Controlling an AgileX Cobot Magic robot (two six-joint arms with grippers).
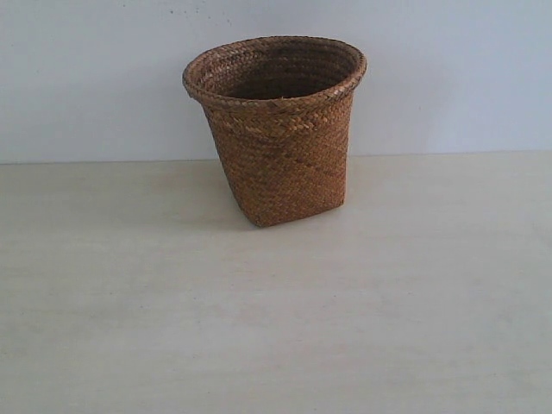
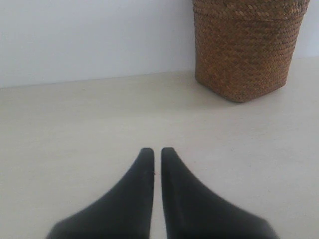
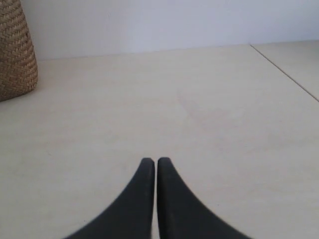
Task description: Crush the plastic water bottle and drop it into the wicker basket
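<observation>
The basket (image 1: 280,147) stands upright on the far middle of the tabletop (image 1: 276,336). Fingers of the left gripper (image 2: 157,152) and right gripper (image 3: 151,162) sit narrow, almost touching, gripping nothing.

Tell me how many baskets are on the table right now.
1. The basket stands upright toward the back of the table, about midway across the exterior view. No second one shows in any view, though parts of the table lie out of frame.
</observation>
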